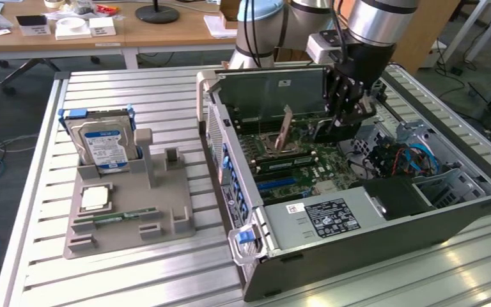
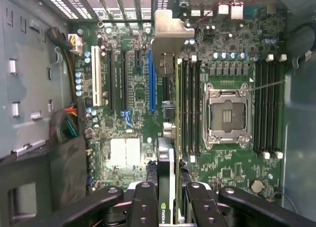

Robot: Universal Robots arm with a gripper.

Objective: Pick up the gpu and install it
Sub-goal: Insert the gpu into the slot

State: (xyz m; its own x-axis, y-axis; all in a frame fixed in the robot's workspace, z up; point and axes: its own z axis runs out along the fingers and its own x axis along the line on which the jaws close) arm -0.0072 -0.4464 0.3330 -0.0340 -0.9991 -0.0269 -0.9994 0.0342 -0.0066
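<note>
one gpu (image 2: 167, 138), seen edge-on, is pinched in the pincer (image 2: 168, 197) and hangs over the open case (image 1: 484, 198), its silvery bracket (image 2: 168, 34) at the far end. it's lined up above the motherboard (image 2: 227, 49), between the blue slot (image 2: 151, 79) and the ram slots (image 2: 190, 108). off to the exterior view's left, a hard drive (image 1: 105, 144) stands in a grey holder (image 1: 169, 198) on the surface (image 1: 143, 281).

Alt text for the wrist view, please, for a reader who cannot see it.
The gripper holds the gpu edge-on above the motherboard inside an open computer case, its silvery metal bracket at the far end. Beside it lie the expansion slots, memory slots and the bare processor socket.
</note>
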